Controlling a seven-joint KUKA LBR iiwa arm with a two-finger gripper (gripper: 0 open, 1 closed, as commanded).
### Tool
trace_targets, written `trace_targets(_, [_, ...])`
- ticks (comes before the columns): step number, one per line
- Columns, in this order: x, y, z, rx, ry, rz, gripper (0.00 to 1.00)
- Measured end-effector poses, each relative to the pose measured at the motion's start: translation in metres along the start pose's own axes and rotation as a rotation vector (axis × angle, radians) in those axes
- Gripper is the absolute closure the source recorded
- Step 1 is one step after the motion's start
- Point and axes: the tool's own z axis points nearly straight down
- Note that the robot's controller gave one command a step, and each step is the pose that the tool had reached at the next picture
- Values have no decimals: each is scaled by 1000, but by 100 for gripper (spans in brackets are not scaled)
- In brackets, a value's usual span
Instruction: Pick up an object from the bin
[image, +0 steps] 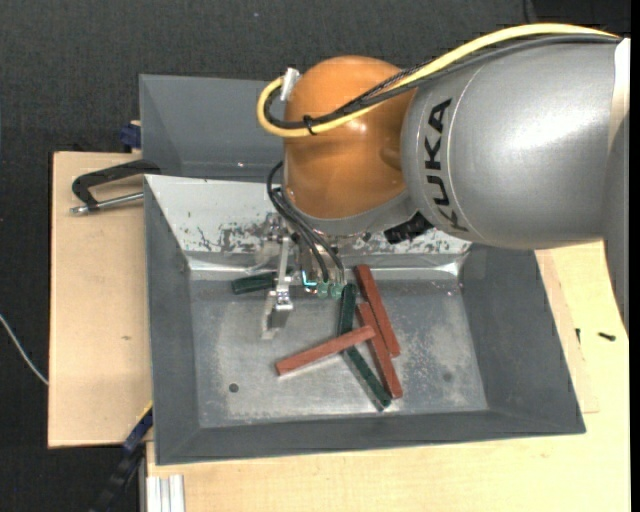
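Look at the grey bin (170, 330). Its floor is scratched and speckled. Near the back wall, a bit left of the middle of the frame, you see a short dark green stick (248, 285) lying flat. Just to its right hangs your gripper (283, 300), low over the floor. You cannot tell how far open it is, or if it has hold of anything. Right of it lies a small heap: three red sticks and two dark green sticks.
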Motion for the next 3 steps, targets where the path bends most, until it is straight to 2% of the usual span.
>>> trace_targets(1, [-2, -1, -4, -2, -8, 3, 0])
trace_targets(2, [2, -41, 32, -5, -13, -6, 0])
trace_targets(3, [15, -71, 70, 2, -7, -135, 0])
